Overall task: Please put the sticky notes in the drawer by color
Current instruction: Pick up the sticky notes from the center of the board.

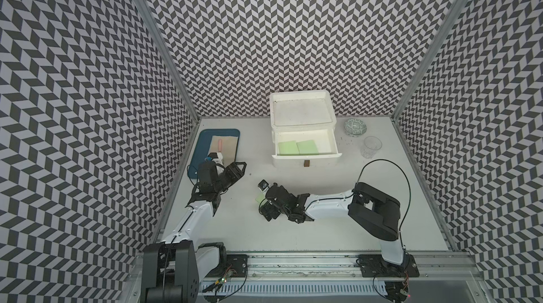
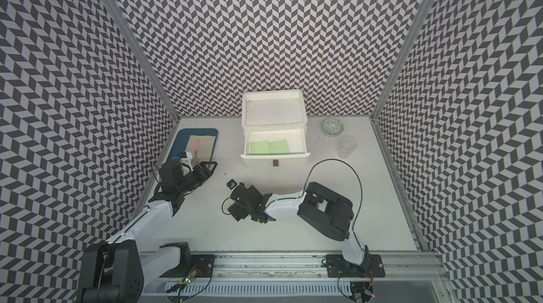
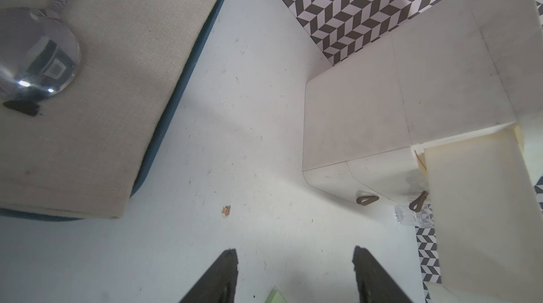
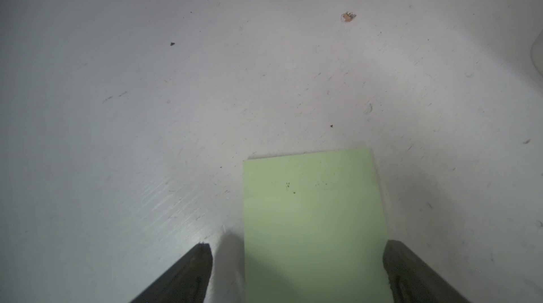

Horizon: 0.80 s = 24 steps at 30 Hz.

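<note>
The white drawer [image 1: 307,157] [image 2: 276,157] stands at the back of the table with one drawer pulled out. Two light green sticky notes [image 1: 297,147] [image 2: 269,147] lie side by side inside it. A third green sticky note [image 4: 314,213] [image 1: 259,197] lies on the table in front of the chest. My right gripper [image 4: 296,247] [image 1: 262,203] is open and straddles this note, with one finger at the note's edge. My left gripper [image 3: 295,253] [image 1: 239,166] is open and empty, between the blue tray and the chest. The note's corner [image 3: 276,297] shows in the left wrist view.
A blue tray [image 1: 205,137] [image 3: 188,81] at the back left carries a beige cloth [image 3: 123,81] and a spoon [image 3: 38,51]. A patterned bowl [image 1: 356,127] and a clear glass [image 1: 371,146] stand right of the chest. Patterned walls close in three sides.
</note>
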{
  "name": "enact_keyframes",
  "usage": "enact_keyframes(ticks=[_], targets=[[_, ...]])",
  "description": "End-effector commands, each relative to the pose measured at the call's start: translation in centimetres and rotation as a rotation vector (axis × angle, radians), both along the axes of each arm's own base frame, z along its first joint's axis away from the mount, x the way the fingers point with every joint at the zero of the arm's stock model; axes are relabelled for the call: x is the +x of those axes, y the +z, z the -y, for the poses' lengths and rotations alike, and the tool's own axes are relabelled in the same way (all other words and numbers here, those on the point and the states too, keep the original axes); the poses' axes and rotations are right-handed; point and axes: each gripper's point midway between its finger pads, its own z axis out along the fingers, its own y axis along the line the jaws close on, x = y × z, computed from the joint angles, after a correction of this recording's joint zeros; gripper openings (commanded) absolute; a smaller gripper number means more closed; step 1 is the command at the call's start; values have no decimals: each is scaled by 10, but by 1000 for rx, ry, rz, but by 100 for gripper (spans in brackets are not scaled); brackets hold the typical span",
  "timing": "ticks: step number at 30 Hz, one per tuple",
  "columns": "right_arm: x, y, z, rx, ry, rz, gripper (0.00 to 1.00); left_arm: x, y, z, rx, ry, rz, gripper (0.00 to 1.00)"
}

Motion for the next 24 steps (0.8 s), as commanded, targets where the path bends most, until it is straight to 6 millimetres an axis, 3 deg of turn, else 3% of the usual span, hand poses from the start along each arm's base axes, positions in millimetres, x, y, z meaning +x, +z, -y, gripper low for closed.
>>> enact_keyframes(ticks=[1,6,10,18,24], targets=[[-1,-12,10,-56,-15,-13,95,1,7,3,1,-40,47,65],[4,18,-2,-41,-18,-19,100,3,1,1,33,-62,43,65],[6,35,-8,-24,2,-48,100,0,-16,-2,52,-66,5,65],[14,1,6,-74,22,-178,100,-5,-41,-1,81,-88,-11,65],[14,-17,4,-149,48,-197,100,-9,-50,-1,119,-106,7,65]])
